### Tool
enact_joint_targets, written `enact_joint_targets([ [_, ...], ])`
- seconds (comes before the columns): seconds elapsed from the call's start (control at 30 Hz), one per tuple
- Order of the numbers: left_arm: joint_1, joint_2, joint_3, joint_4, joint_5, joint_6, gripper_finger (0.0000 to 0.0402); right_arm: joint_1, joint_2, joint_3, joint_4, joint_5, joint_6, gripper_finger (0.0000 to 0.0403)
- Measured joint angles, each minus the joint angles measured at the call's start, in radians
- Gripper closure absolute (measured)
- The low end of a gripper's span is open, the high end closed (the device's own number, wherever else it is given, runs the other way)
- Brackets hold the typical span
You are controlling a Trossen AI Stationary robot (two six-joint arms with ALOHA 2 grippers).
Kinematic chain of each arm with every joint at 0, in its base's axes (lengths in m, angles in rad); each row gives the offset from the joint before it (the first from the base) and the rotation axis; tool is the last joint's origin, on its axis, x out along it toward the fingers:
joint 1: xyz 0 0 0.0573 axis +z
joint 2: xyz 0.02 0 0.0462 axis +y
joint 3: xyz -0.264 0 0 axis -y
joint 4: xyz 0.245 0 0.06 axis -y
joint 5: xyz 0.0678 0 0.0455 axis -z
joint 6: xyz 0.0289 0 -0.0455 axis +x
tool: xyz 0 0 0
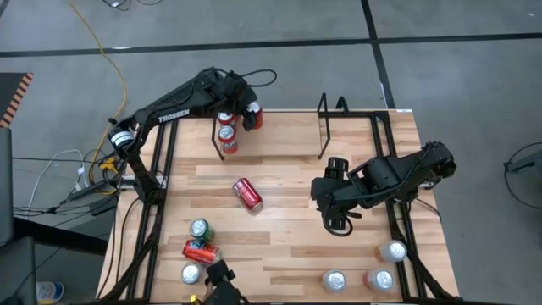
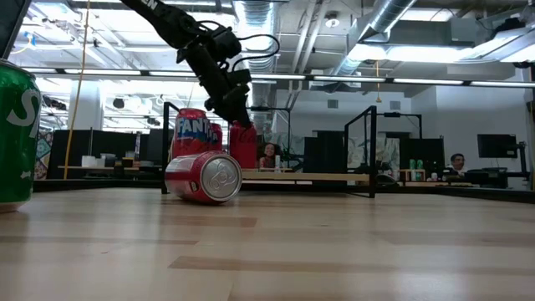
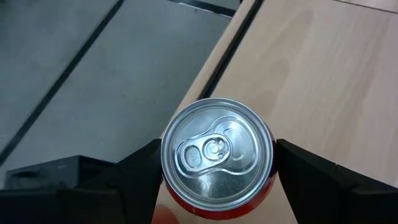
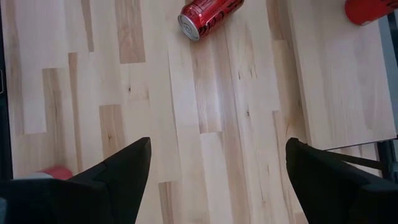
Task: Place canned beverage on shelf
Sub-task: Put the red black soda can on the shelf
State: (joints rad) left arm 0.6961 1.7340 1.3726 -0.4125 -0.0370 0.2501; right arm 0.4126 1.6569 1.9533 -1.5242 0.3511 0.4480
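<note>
Now | left gripper (image 3: 214,171) clasps upright red can (image 3: 216,157) between its fingers | right gripper (image 4: 217,180) wide, empty

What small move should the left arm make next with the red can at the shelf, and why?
Probably part the jaws and lift straight up. The left gripper brackets a red can standing upright at the shelf's left end, beside two cans already there, so release seems due. Whether it rests fully down is unclear; the right gripper waits open mid-table.
</note>
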Motion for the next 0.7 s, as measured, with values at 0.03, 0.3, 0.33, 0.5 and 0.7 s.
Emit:
enact_joint_targets([
  [0.03, 0.001, 0.000, 0.000, -0.002, -0.005, -0.001, 0.0137, 0.000, 0.000, 0.000, 0.000, 0.000, 0.000, 0.0058],
  [0.3, 0.009, 0.000, 0.000, -0.008, -0.039, -0.008, 0.0136, 0.000, 0.000, 0.000, 0.000, 0.000, 0.021, 0.0058],
  [0.33, 0.012, 0.000, 0.000, -0.014, -0.040, -0.009, 0.0136, 0.000, 0.000, 0.000, -0.001, 0.000, 0.023, 0.0058],
  [0.5, 0.031, 0.000, 0.000, -0.026, -0.077, -0.026, 0.0136, 0.006, 0.000, 0.001, 0.000, 0.000, 0.023, 0.0058],
  [0.7, 0.036, 0.000, 0.000, -0.026, -0.080, -0.036, 0.0136, 0.006, 0.000, 0.001, -0.001, -0.001, 0.023, 0.0058],
])
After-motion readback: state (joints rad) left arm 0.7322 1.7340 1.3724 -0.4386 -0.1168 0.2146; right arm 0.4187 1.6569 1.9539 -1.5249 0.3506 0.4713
